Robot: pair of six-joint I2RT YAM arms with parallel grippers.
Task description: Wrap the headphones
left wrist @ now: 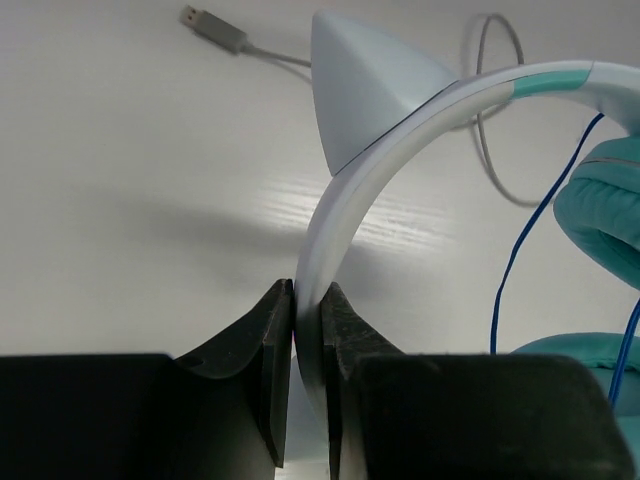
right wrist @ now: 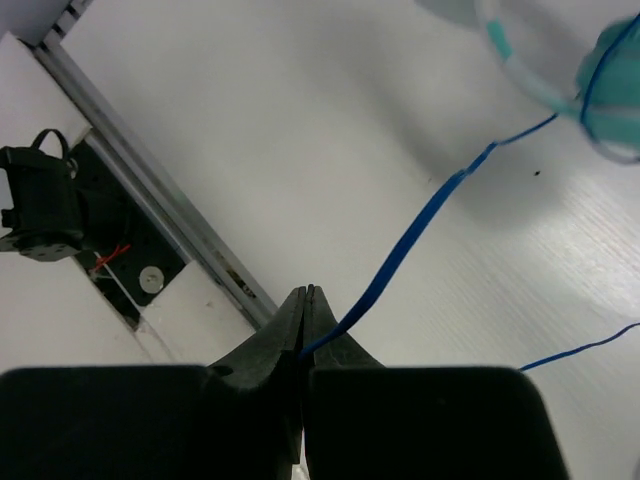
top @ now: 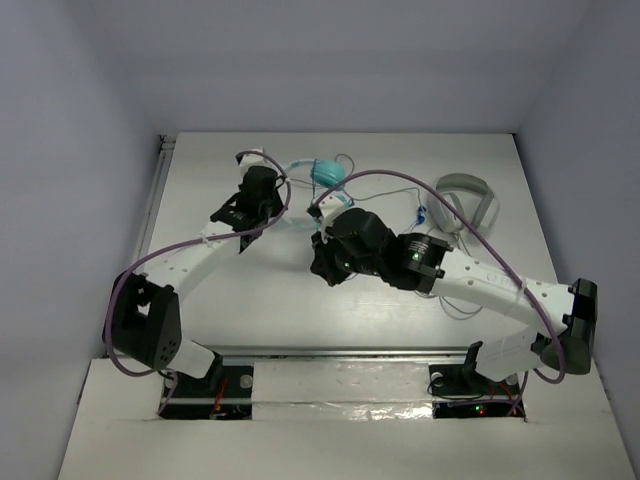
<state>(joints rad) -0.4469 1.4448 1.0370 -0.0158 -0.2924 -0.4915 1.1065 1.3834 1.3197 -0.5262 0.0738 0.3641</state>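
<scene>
Nearest, my left pincer [left wrist: 307,312] clamps the headphones [left wrist: 345,185], my right pincer [right wrist: 305,300] nips their blue cable [right wrist: 420,225]; only left wrist shows a USB plug [left wrist: 212,28].

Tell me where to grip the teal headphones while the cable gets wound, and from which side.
Take the headband on its bare white stretch, edge-on, one finger inside the arch and one outside. It is thin and flat there, away from the ear cups and the blue cable. The left gripper is shut on it this way, while the right gripper pinches the cable.
</scene>
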